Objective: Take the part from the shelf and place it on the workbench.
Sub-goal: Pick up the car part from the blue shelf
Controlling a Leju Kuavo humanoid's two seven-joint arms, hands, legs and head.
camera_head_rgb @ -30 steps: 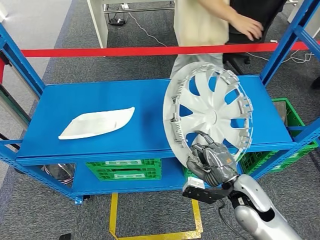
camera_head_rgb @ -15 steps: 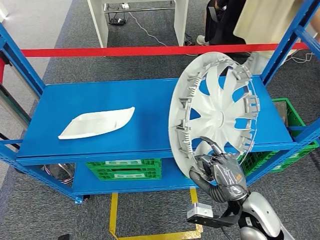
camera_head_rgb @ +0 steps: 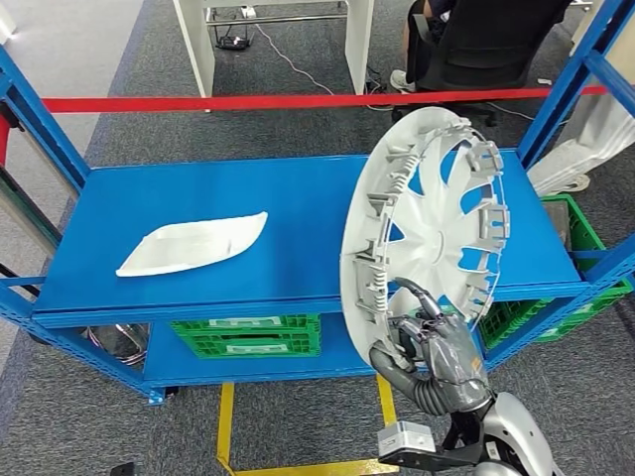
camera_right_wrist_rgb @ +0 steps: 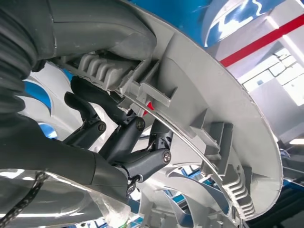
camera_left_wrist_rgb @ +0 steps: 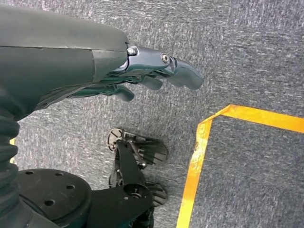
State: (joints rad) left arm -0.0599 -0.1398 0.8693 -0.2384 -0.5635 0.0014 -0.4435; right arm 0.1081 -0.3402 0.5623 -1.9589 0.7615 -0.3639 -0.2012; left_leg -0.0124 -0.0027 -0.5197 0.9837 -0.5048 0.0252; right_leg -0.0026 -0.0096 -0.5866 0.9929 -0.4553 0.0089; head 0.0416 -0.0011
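Nearest you in the head view, your right hand (camera_head_rgb: pixel 438 359) grips the lower rim of the hubcap (camera_head_rgb: pixel 427 223), fingers (camera_head_rgb: pixel 397 369) hooked over the edge; the forearm below it is cut off by the frame's bottom edge. The right wrist view confirms it up close: dark fingers (camera_right_wrist_rgb: pixel 118 137) wrap behind the hubcap's (camera_right_wrist_rgb: pixel 229 128) ribbed rim, though the thumb and cover hide where the tips end. The hubcap stands nearly on edge, its clipped inner face toward you, lifted off the shelf (camera_head_rgb: pixel 224 213) and covering part of the shelf's right end, so you cannot see what lies directly behind it. Your left hand (camera_left_wrist_rgb: pixel 143 76) hangs over grey carpet beside a yellow floor line (camera_left_wrist_rgb: pixel 201 156), holding nothing, fingers (camera_left_wrist_rgb: pixel 185 73) stretched out and slightly apart. On the shelf's left half lies a long white trim piece (camera_head_rgb: pixel 190 245), flat and well apart from the hubcap. Under the shelf sit green crates (camera_head_rgb: pixel 245 334), partly hidden by its front rail, and another green crate (camera_head_rgb: pixel 580 233) shows at the right end. Beyond the shelf runs a red tape barrier (camera_head_rgb: pixel 224 102). Farther back, a seated person (camera_head_rgb: pixel 449 40) in a dark chair is cut off at the top edge, and a white sheet-like thing (camera_head_rgb: pixel 580 144) at the right is hard to make out.
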